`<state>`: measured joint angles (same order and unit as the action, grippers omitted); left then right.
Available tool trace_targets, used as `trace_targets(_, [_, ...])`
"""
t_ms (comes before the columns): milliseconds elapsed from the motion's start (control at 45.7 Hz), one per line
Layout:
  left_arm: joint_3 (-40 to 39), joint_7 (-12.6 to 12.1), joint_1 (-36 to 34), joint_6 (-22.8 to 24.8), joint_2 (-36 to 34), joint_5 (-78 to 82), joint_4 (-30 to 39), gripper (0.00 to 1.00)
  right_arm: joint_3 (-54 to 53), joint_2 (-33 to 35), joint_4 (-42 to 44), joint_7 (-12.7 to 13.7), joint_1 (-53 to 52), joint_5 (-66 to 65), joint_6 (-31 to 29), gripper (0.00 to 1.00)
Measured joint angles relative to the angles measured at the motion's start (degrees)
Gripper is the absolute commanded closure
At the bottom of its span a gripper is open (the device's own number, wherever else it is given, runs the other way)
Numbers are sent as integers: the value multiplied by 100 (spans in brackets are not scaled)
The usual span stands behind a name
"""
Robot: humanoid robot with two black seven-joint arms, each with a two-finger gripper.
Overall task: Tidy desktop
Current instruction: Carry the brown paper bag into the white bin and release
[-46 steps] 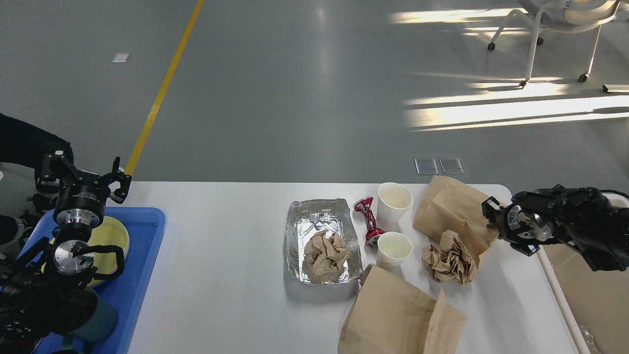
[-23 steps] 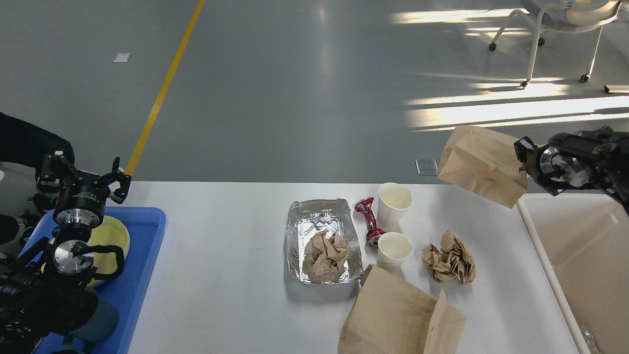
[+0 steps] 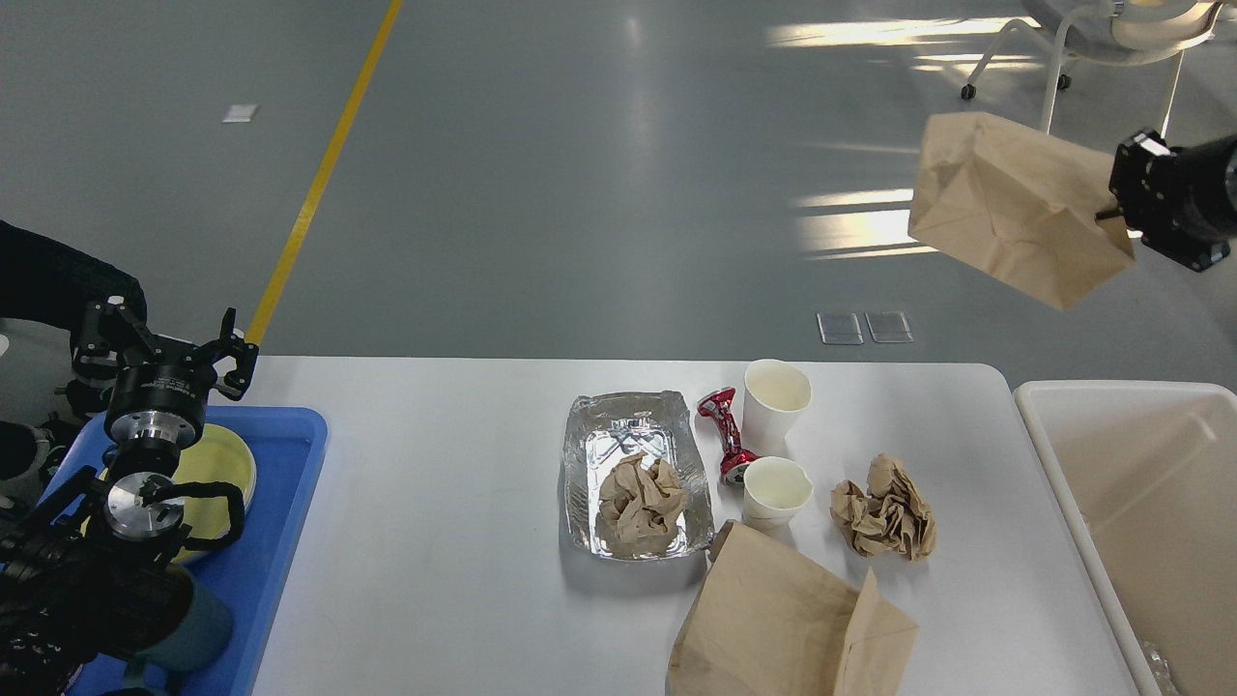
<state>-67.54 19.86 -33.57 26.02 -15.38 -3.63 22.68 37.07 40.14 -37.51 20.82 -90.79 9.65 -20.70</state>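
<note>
The right gripper (image 3: 1116, 198), its fingers pinching one edge of a crumpled brown paper bag (image 3: 1015, 208) high beyond the white rectangular surface (image 3: 435, 503) (litter remaining), risks dropping it short of the off-white rectangular bin (image 3: 1140, 483).

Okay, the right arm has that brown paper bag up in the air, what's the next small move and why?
Probably swing the right gripper right and toward the robot, until the brown paper bag hangs above the off-white bin, then lower it. The bag is held high beyond the desktop, over the floor and not yet over the bin, so letting go now would likely drop it outside.
</note>
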Motion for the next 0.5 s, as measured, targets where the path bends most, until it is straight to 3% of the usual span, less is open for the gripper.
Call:
trace_targets(153, [0,0,0,0,0,3,0,4,-24,308,185,-1,1086,15,774,100])
trace_targets(285, [0,0,0,0,0,2,0,4,-73,663,209,-9,1900,13,1018,98])
trace_targets(372, [-2,0,0,0,0,3,0,4,-79,725,213,-13,2337,11,1058,62])
trace_targets(460, [-3,0,0,0,0,1,0,4,-79,736,219,-14,2691,4,1090,16])
trace_targets(503, [-3,0,0,0,0,-1,0,4,-77,736,219,-14,2852,2,1104,0])
